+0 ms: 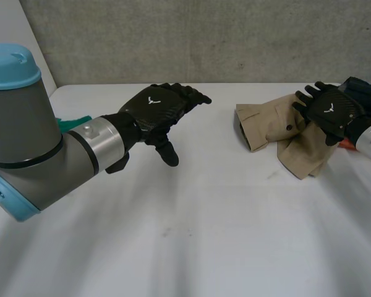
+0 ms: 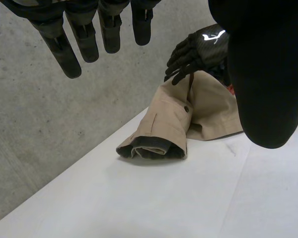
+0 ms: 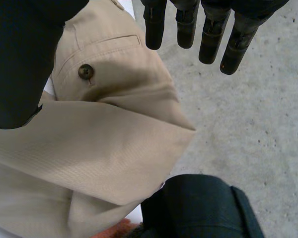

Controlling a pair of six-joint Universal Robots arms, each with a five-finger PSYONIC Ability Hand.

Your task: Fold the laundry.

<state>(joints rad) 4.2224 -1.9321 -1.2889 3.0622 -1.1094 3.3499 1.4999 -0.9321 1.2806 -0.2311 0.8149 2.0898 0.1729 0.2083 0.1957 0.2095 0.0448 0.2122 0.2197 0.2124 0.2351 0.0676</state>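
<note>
A crumpled tan garment (image 1: 275, 127) with a button and a pocket flap lies at the table's far right. My right hand (image 1: 329, 111) hovers over its right part, open with the fingers straight and holding nothing. In the right wrist view the tan garment (image 3: 104, 144) spreads under the palm of the right hand (image 3: 188, 25). My left hand (image 1: 156, 105) hangs open above the white table (image 1: 204, 216) left of centre, well apart from the cloth. From the left wrist, the tan garment (image 2: 174, 124) lies beyond the left hand (image 2: 84, 34), with the right hand (image 2: 201, 45) at its far side.
A dark garment (image 1: 366, 90) lies at the far right edge behind my right hand, and the dark garment (image 3: 203, 208) borders the tan one. A bit of orange cloth (image 1: 346, 144) peeks out beside it. Green cloth (image 1: 74, 122) shows behind the left arm. A grey wall backs the table.
</note>
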